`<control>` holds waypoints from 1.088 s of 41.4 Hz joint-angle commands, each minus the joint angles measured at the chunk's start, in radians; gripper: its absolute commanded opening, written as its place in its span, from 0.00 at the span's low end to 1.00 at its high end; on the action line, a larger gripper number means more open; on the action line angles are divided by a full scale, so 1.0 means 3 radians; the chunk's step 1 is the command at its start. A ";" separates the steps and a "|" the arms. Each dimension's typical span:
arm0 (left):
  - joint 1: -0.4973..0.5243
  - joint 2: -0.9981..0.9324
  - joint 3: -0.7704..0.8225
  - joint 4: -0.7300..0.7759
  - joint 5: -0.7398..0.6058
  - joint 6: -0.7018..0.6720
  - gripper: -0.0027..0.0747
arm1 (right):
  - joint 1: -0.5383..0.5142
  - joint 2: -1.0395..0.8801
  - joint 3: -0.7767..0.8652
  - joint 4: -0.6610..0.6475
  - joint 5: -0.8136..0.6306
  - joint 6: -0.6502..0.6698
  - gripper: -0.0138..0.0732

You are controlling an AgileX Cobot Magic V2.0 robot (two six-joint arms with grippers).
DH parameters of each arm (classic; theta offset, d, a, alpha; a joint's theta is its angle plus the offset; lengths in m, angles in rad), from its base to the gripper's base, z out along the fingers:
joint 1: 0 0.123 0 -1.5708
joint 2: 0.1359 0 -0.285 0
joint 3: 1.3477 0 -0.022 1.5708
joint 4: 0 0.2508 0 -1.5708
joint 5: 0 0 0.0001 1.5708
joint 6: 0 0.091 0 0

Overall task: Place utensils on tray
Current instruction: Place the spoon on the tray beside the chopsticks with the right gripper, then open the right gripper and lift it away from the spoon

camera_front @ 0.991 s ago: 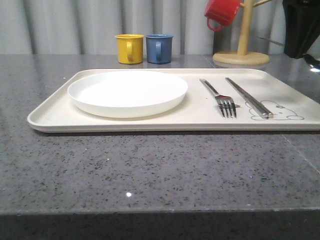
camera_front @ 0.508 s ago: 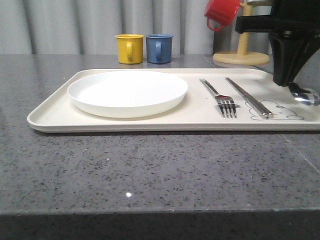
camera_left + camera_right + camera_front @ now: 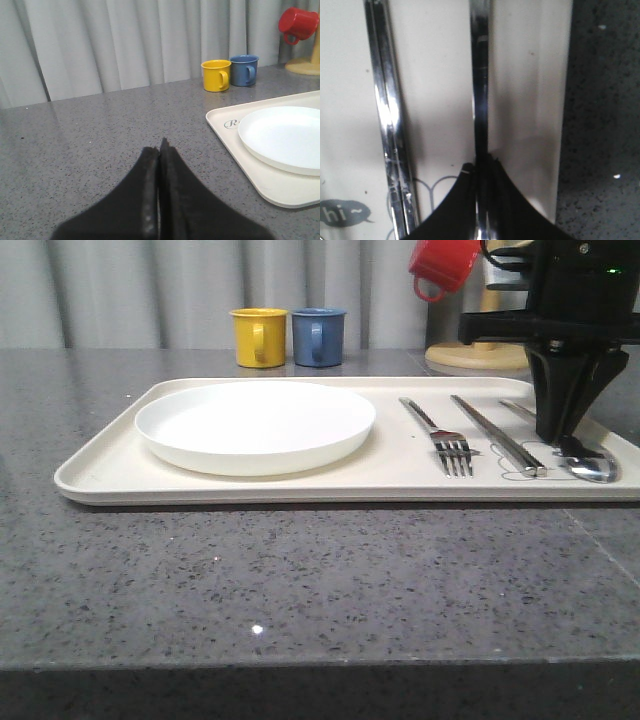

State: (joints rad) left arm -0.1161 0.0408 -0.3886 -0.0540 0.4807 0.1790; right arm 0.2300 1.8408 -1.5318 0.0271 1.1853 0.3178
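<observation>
you had the right gripper (image 3: 566,440) low over the right end of the large cream-beige rectangular plastic tray (image 3: 100,478), fingers clamped narrow on the handle of the long-handled shiny silver spoon (image 3: 588,466). in the right wrist view the dark fingertips (image 3: 470,200) pinched the slim handle, which ran straight on beside the pair of straight silver chopsticks (image 3: 387,120), close to the tray's outer rim. that line looked chosen on purpose: the spoon ran parallel to the chopsticks and to the four-tined silver fork (image 3: 445,440), so the three pieces made a tidy row to the right of the round white plate (image 3: 255,425).

the spoon's bowl sat on or just above the tray floor at the front, next to the grey rabbit drawing; you could not tell from these views whether it fully touched. gripping the handle rather than the bowl kept the fingers clear of the chopsticks just beside.

the left gripper (image 3: 159,150) hung over bare grey speckled bench (image 3: 300,580), well apart from the tray, its fingers pressed together on nothing, out of the way.

fork and chopsticks lay flat on the tray, so the task looked nearly done; the release of the spoon remained. the risk i judged: the handle lay near the rim, and an uneven opening could roll it against that edge.
</observation>
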 commanded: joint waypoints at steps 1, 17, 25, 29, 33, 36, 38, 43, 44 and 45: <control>0.0006 0.0043 -0.0078 -0.0038 -0.0299 -0.0034 0.01 | -0.0004 -0.0144 -0.0103 -0.0041 -0.0017 0.0008 0.08; 0.0006 0.0043 -0.0078 -0.0038 -0.0299 -0.0034 0.01 | -0.0004 -0.0157 -0.0103 -0.0067 -0.0086 0.0008 0.37; 0.0006 0.0043 -0.0078 -0.0038 -0.0299 -0.0034 0.01 | -0.0004 -0.0230 -0.0167 -0.0090 -0.0085 0.0008 0.47; 0.0006 0.0043 -0.0078 -0.0038 -0.0299 -0.0034 0.01 | -0.0004 -0.0303 -0.0240 -0.0090 -0.0085 0.0008 0.50; 0.0006 0.0043 -0.0078 -0.0038 -0.0299 -0.0034 0.01 | -0.0004 -0.0401 -0.0332 -0.0090 -0.0056 0.0008 0.51; 0.0006 0.0043 -0.0078 -0.0038 -0.0299 -0.0034 0.01 | -0.0004 -0.0453 -0.0414 -0.0090 -0.0002 0.0008 0.51; 0.0006 0.0043 -0.0078 -0.0038 -0.0299 -0.0034 0.01 | -0.0004 -0.0468 -0.0457 -0.0121 0.0051 0.0008 0.51; 0.0006 0.0043 -0.0078 -0.0038 -0.0299 -0.0034 0.01 | -0.0004 -0.0527 -0.0578 -0.0155 0.0178 0.0008 0.51; 0.0006 0.0043 -0.0078 -0.0038 -0.0299 -0.0034 0.01 | -0.0004 -0.0548 -0.0587 -0.0154 0.0181 0.0002 0.51; 0.0006 0.0043 -0.0078 -0.0038 -0.0299 -0.0034 0.01 | -0.0004 -0.0585 -0.0591 -0.0154 0.0175 -0.0007 0.51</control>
State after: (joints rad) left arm -0.1161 0.0408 -0.3886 -0.0540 0.4807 0.1790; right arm 0.2300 1.7404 -1.6659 0.0000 1.2278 0.3203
